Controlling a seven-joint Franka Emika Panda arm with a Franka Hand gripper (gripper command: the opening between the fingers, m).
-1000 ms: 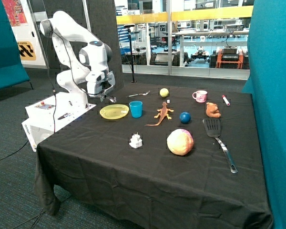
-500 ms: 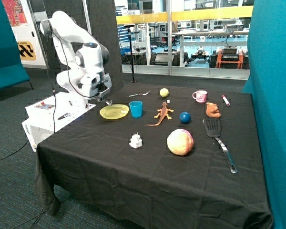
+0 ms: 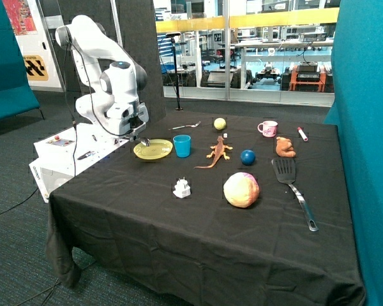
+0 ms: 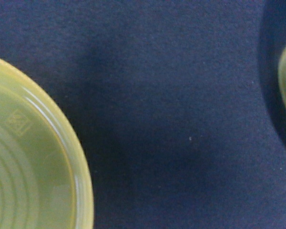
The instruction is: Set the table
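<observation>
My gripper (image 3: pixel 142 137) hovers low at the yellow plate's (image 3: pixel 153 150) nine o'clock rim on the black-draped table (image 3: pixel 198 223); its jaws are closed on a silver spoon. Next I judge a careful descent.

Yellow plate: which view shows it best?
The outside view: the whole plate shows on the table, beside the blue cup, with the gripper at its edge. The wrist view shows only part of its ridged rim.
</observation>
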